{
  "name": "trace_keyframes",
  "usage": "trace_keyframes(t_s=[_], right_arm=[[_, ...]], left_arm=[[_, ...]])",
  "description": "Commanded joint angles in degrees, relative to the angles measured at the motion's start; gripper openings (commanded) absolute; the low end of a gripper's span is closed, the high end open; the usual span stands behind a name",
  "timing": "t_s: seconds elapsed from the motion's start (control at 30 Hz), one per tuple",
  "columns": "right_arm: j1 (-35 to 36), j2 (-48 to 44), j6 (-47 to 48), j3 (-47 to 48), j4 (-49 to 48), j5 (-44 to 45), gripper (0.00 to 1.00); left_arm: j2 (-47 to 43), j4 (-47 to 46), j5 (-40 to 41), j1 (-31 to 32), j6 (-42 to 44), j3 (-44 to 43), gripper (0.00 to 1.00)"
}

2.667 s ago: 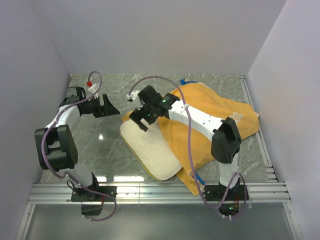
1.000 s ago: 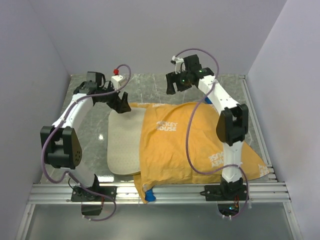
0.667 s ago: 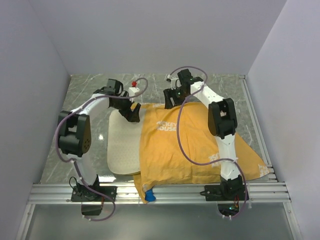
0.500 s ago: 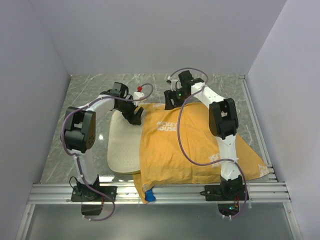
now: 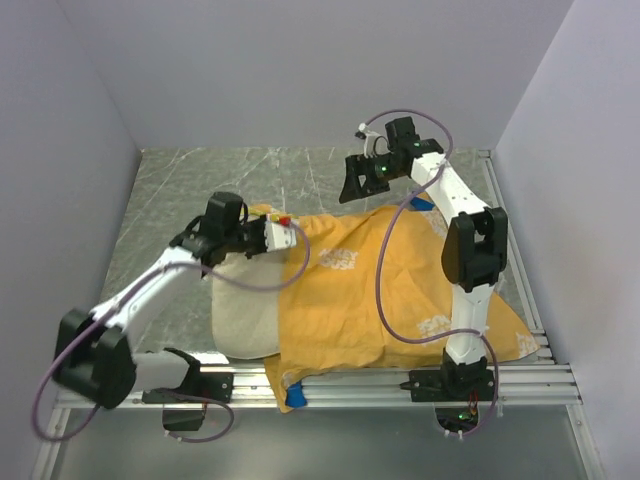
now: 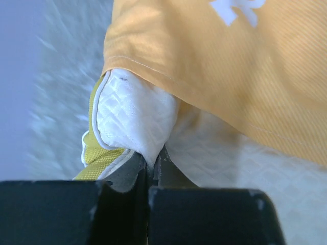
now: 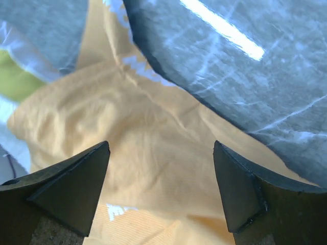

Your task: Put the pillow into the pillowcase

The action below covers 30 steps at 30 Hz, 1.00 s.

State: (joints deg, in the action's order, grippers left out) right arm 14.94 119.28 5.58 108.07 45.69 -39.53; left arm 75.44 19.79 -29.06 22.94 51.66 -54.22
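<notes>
Left jaws: pinched shut on the yellow-banded corner of the pillow, gripped right at the tips. Just beyond those tips, hem of the pillowcase, orange side up, draped over the pillow; whether round it or merely on top, impossible to tell. Right jaws: spread wide, holding nothing, hanging above the cloth's far edge, bare tabletop beyond. Step in hand, by the look of it: feeding the pillow in, a good part exposed on the left jaws' side. Next, probably: drive the pinched corner deeper under the hem, lower the right jaws onto that far edge, pull against the push. Risk of bunching.
</notes>
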Motion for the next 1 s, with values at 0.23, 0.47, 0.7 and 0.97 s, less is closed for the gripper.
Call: trace_keyframes(t_s=[0.23,0.47,0.7,0.97], right_arm=[[1.49,-1.6,5.38,-2.69,7.03,-15.49,0.97],[5.09,0.77,10.06,-7.15,12.23,-15.94,0.98],[7.3,4.02,4.87,-11.22,5.9,-19.25,0.82],[7.56,-8.62,-7.06,-15.08,-7.52,-27.79,0.0]], left_arm=[[-21.98,-19.25,3.39,12.21,24.0,20.98,0.0],[-27.28,-22.34,4.01,17.66,29.38,26.44,0.0],[-26.92,-22.7,4.8,18.9,28.59,25.83,0.0],[-26.4,-23.92,5.24,18.9,27.09,24.86,0.0]])
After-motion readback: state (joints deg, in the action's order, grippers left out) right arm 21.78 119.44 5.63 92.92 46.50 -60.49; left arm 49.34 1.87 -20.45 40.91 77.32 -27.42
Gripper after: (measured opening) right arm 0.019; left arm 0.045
